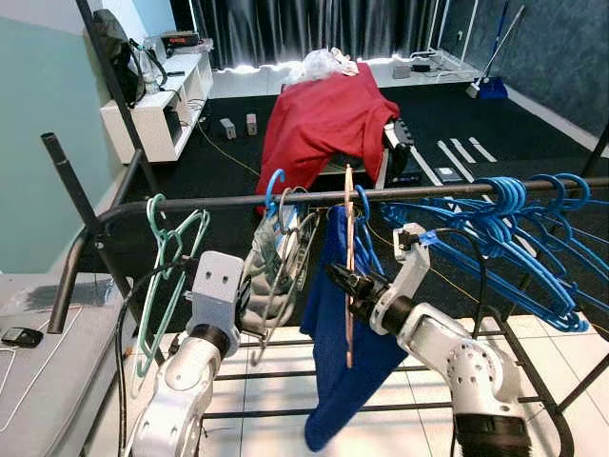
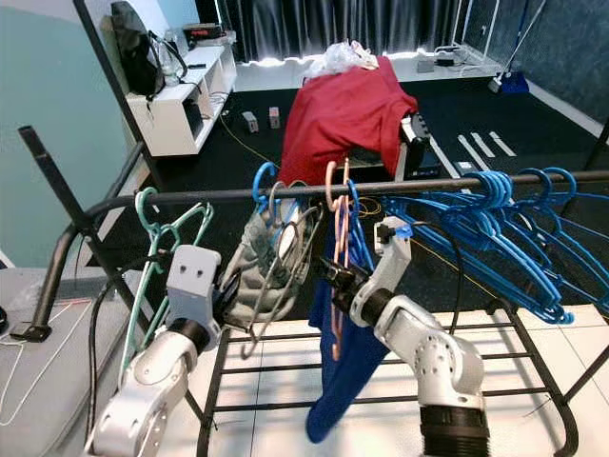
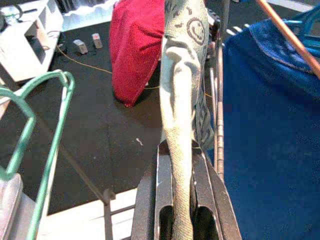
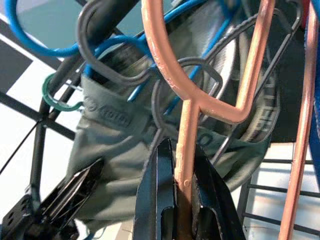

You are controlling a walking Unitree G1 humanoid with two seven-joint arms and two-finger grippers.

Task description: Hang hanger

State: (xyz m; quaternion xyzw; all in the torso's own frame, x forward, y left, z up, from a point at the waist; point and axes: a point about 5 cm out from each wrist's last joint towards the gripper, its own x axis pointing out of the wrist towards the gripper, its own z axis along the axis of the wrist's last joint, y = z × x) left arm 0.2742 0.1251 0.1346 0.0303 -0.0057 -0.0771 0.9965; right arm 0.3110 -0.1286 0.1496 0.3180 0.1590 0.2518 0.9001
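Pink hanger [image 2: 340,257], blue garment [image 1: 341,352], grey-green smiley-print cloth [image 3: 181,95].

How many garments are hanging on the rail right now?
2, maybe more hidden: a grey-green garment that the left claw is pinching, and a blue garment beside it, behind the pink hanger in the right claw.

Slim pink hanger [image 2: 338,248], upright, hook over the black rail [image 2: 219,194].
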